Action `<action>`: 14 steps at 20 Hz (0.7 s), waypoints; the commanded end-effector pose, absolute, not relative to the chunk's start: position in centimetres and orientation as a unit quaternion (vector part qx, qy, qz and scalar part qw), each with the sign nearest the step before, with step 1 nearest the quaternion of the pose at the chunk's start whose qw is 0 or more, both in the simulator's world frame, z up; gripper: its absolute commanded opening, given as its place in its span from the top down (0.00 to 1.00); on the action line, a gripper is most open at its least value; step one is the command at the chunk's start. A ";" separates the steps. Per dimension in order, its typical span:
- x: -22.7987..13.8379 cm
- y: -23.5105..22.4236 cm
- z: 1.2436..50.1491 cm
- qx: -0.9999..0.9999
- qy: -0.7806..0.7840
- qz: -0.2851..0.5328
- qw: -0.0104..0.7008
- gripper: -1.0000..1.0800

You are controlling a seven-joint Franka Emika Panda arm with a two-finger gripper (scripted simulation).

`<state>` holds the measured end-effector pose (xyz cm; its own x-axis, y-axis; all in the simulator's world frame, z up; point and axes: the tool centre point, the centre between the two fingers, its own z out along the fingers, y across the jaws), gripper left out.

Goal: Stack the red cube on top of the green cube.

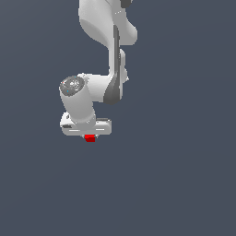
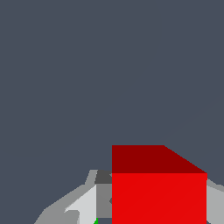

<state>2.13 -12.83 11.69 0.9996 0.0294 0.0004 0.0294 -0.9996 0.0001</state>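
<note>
The red cube (image 2: 159,194) fills the near part of the wrist view, with a grey finger (image 2: 103,199) pressed against one side and another finger (image 2: 215,202) against the opposite side. My gripper (image 1: 88,132) is shut on it. In the exterior view only a small part of the red cube (image 1: 90,138) shows, just past the edge of the white hand. Of the green cube (image 2: 96,222) I see only a tiny sliver at the picture's edge in the wrist view, beside the finger. In the exterior view it is hidden.
The flat dark grey-blue floor (image 1: 184,175) spreads all around. The white arm (image 1: 103,37) reaches in from the exterior view's upper edge and covers the area behind the hand.
</note>
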 end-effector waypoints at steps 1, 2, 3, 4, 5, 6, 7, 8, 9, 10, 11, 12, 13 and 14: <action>1.8 -12.6 11.6 1.000 0.015 0.000 0.000 1.00; 1.6 -12.5 11.5 1.000 0.015 0.000 0.000 1.00; 1.3 -12.4 11.4 1.000 0.015 0.000 0.000 1.00; 1.1 -12.3 11.2 1.000 0.015 0.000 0.000 1.00; 0.8 -12.1 11.1 1.000 0.015 0.000 0.000 1.00; 0.4 -11.9 10.9 1.000 0.015 0.000 0.000 1.00; 0.1 -11.8 10.8 1.000 0.015 0.000 0.000 1.00; -0.3 -11.6 10.6 1.000 0.015 0.000 0.000 1.00; -0.8 -11.3 10.4 1.000 0.015 0.000 0.000 1.00; -1.3 -11.1 10.2 1.000 0.015 0.000 0.000 1.00; -1.8 -10.8 10.0 1.000 0.015 0.000 0.000 1.00; -2.3 -10.6 9.7 1.000 0.015 0.000 0.000 1.00; -2.9 -10.3 9.4 1.000 0.015 0.000 0.000 1.00; -3.5 -9.9 9.2 1.000 0.015 0.000 0.000 1.00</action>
<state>-2.64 -10.41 9.53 0.9996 0.0293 0.0005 0.0293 -0.9996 0.0001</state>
